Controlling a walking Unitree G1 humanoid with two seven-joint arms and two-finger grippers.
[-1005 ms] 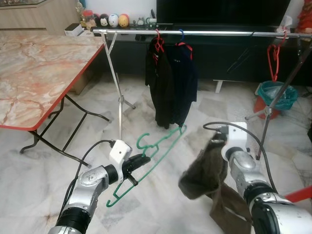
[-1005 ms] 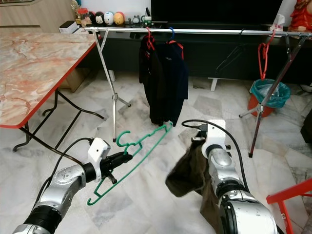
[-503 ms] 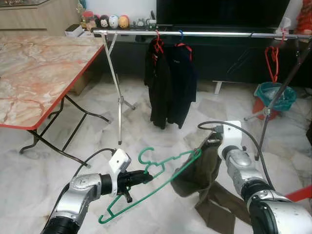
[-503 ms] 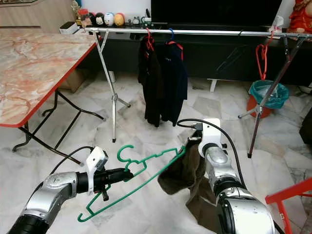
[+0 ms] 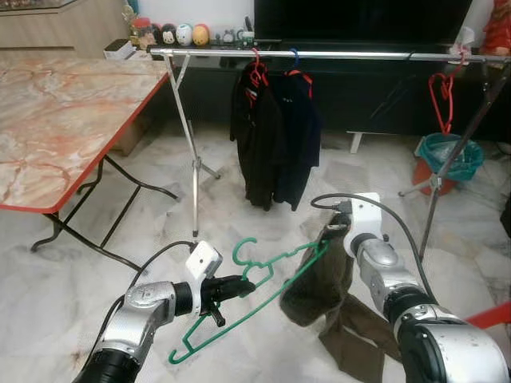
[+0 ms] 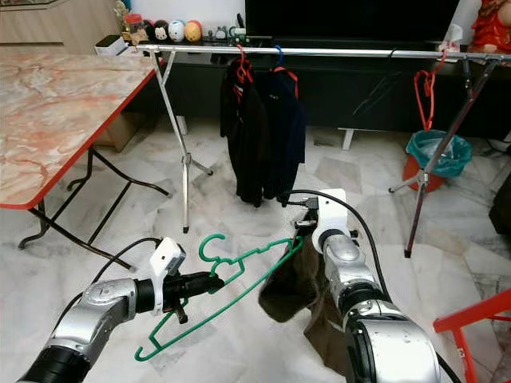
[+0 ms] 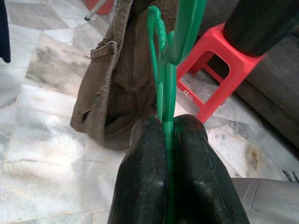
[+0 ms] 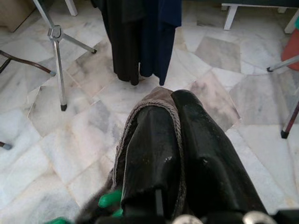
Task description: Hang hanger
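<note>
A green hanger (image 5: 275, 267) is clamped by its neck in my left gripper (image 5: 234, 285), low over the marble floor; the left wrist view has the black fingers (image 7: 145, 158) shut on the green wire (image 7: 167, 70). Brown trousers (image 5: 323, 275) hang from my right gripper (image 8: 171, 96), which is shut on the waistband edge. The hanger's far end touches the trousers' top. Behind runs a metal clothes rail (image 5: 359, 55) carrying dark garments (image 5: 275, 136) on a red and a blue hanger, and a bare red hanger (image 5: 441, 88) at its right.
A marble-topped folding table (image 5: 56, 120) with a red rim stands to the left, its legs near the rail's stand (image 5: 196, 171). A teal-lined bin (image 5: 449, 158) sits at the back right, and a red stool (image 7: 210, 70) is close on my right.
My left gripper has swung the hanger flatter and towards the right. My right gripper has brought the trousers leftwards, so the hanger's end now meets their top.
</note>
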